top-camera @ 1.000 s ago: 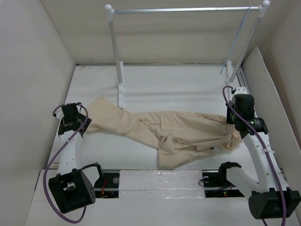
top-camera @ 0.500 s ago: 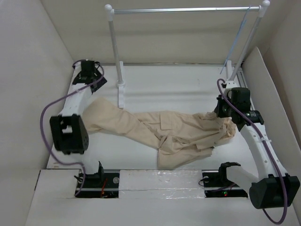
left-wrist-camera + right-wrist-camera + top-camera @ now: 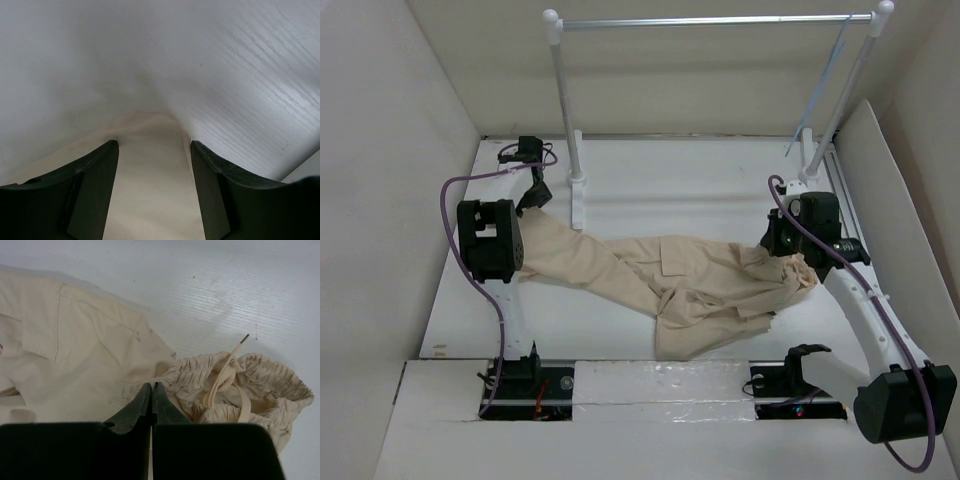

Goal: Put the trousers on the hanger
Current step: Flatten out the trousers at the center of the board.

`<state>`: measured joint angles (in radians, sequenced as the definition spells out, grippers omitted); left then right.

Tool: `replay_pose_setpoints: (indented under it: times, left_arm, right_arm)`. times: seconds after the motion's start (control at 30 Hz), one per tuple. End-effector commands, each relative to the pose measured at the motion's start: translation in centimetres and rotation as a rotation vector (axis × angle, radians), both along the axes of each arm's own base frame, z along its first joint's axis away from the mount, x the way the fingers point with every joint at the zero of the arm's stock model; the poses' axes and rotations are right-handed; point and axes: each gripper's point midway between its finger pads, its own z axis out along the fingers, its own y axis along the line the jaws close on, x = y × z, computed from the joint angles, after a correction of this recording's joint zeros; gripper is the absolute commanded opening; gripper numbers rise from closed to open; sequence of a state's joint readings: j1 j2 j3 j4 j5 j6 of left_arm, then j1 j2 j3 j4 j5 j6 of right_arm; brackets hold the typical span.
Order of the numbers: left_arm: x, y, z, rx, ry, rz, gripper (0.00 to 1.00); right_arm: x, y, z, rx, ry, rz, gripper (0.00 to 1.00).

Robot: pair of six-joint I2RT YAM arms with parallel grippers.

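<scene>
The beige trousers (image 3: 700, 285) lie crumpled across the table, legs to the left and waist to the right. My left gripper (image 3: 532, 195) hovers at the far-left leg end. In the left wrist view it (image 3: 152, 145) is open, and the tip of the trouser leg (image 3: 150, 175) lies between its dark fingers (image 3: 95, 190). My right gripper (image 3: 780, 248) is shut on the gathered waistband; in the right wrist view its tips (image 3: 151, 385) pinch the elastic hem (image 3: 190, 370) beside the drawstring (image 3: 225, 372). The thin pale hanger (image 3: 820, 85) hangs from the right end of the rack bar.
A white-posted rack with a silver bar (image 3: 710, 20) stands at the back; its left post base (image 3: 578, 200) is just right of my left gripper. White walls (image 3: 380, 180) close in both sides. A white panel (image 3: 865, 150) leans behind the right arm.
My left arm swung from the near left to the far left, and its gripper came down over the leg end. My right gripper drew the waistband a little up and left.
</scene>
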<state>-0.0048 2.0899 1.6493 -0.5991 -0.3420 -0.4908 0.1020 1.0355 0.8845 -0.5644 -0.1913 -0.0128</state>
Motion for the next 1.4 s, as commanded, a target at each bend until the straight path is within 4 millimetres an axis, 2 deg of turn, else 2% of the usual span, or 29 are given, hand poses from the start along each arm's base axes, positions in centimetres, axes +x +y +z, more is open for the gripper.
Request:
replay_pose_setpoints:
  times: [0.0,0.13,0.2,0.27,0.3,0.37,0.4,0.43,0.5,0.57,0.6,0.63,0.7,0.73,0.77,0.8,0.83,0.87,0.9,0.93,1.0,1.03,1.1,1.13,1.2,1.23,1.3,1.33,1.37]
  left_arm:
    - [0.3,1.1,2.3,0.065,-0.021,0.008,0.56]
    - [0.5,1.1,0.0,0.085,0.038,0.002,0.54]
    - [0.4,1.0,-0.5,0.081,0.048,0.003,0.54]
    - [0.5,0.8,-0.7,0.07,0.044,0.0,0.41]
    - [0.6,0.8,-0.6,0.069,0.038,0.0,0.18]
    - [0.6,0.8,-0.4,0.069,0.03,0.005,0.04]
    - [0.9,0.8,0.2,0.07,0.024,0.011,0.0]
    - [0.6,0.8,0.1,0.068,0.031,0.015,0.0]
    - [1.1,0.8,1.6,0.065,-0.005,0.03,0.0]
    - [2.3,0.7,6.5,0.053,-0.135,0.052,0.0]
    - [2.7,0.7,8.7,0.051,-0.188,0.061,0.0]
    - [3.4,0.9,14.4,0.049,-0.319,0.078,0.0]
    - [3.5,0.9,20.7,0.035,-0.471,0.1,0.0]
    - [2.6,1.0,26.7,0.024,-0.607,0.115,0.0]
    - [0.9,1.7,31.9,0.013,-0.737,0.161,0.0]
    - [1.0,1.7,31.9,0.003,-0.745,0.173,0.0]
    - [-1.3,2.0,35.6,-0.003,-0.842,0.201,0.0]
    - [-2.6,3.1,36.8,-0.003,-0.884,0.242,0.0]
    - [-3.6,3.5,37.6,-0.031,-0.931,0.281,0.0]
    - [-5.7,3.3,38.2,-0.048,-0.985,0.289,0.0]
    - [-7.9,4.4,37.6,-0.01,-1.008,0.336,0.0]
    - [-9.2,4.7,35.7,0.006,-0.978,0.353,0.0]
    - [-10.5,6.5,32.9,0.013,-0.915,0.416,0.0]
    - [-11.4,6.9,29.6,0.019,-0.846,0.44,0.0]
    - [-12.3,7.3,25.8,0.028,-0.78,0.47,0.0]
    - [-13.2,7.7,22.1,0.013,-0.714,0.489,0.0]
    - [-13.8,8.1,18.5,0.0,-0.66,0.533,0.0]
    - [-14.1,8.4,15.2,-0.019,-0.61,0.548,0.0]
    - [-14.0,8.5,13.9,-0.04,-0.591,0.549,0.0]
  right_arm:
    - [0.5,1.7,1.4,0.043,-0.072,0.056,0.0]
    - [0.3,2.1,1.7,0.051,-0.081,0.072,0.0]
    - [0.2,2.4,2.1,0.052,-0.091,0.084,0.0]
    - [0.1,2.6,2.6,0.077,-0.09,0.066,0.0]
    - [0.0,2.9,2.6,0.081,-0.09,0.078,0.0]
    - [0.0,3.4,2.9,0.089,-0.097,0.091,0.0]
    - [0.1,3.5,3.4,0.094,-0.108,0.091,0.0]
    - [0.1,3.5,3.4,0.095,-0.108,0.093,0.0]
    - [0.1,3.9,4.7,0.103,-0.135,0.108,0.0]
    - [0.0,4.2,6.4,0.119,-0.166,0.119,0.0]
    - [0.0,4.2,8.0,0.126,-0.203,0.121,0.0]
    - [-0.1,4.2,10.7,0.134,-0.258,0.123,0.0]
    - [-0.6,3.9,14.2,0.139,-0.337,0.115,0.0]
    - [-0.8,3.5,17.1,0.139,-0.403,0.1,0.0]
    - [-1.7,2.8,19.0,0.128,-0.436,0.075,0.0]
    - [-1.7,2.8,19.0,0.128,-0.436,0.075,0.0]
    - [-2.4,1.9,19.0,0.105,-0.418,0.033,0.0]
    - [-2.9,1.5,20.3,0.103,-0.436,0.017,0.0]
    - [-3.1,1.3,20.3,0.094,-0.429,0.008,0.0]
    - [-3.4,1.2,20.2,0.087,-0.43,0.001,0.0]
    - [-3.3,0.8,19.0,0.073,-0.408,-0.017,0.0]
    - [-3.2,0.5,18.5,0.062,-0.402,-0.031,0.0]
    - [-3.0,0.5,17.5,0.052,-0.38,-0.033,0.0]
    - [-2.9,0.4,17.4,0.05,-0.379,-0.037,0.0]
    - [-2.5,0.3,15.8,0.037,-0.345,-0.046,0.0]
    - [-2.2,0.1,15.3,0.023,-0.341,-0.052,0.0]
    - [-1.6,-0.7,13.6,-0.001,-0.304,-0.075,0.0]
    - [-1.3,-1.1,12.4,-0.018,-0.281,-0.082,0.0]
    - [-1.1,-1.5,11.8,-0.023,-0.269,-0.096,0.0]
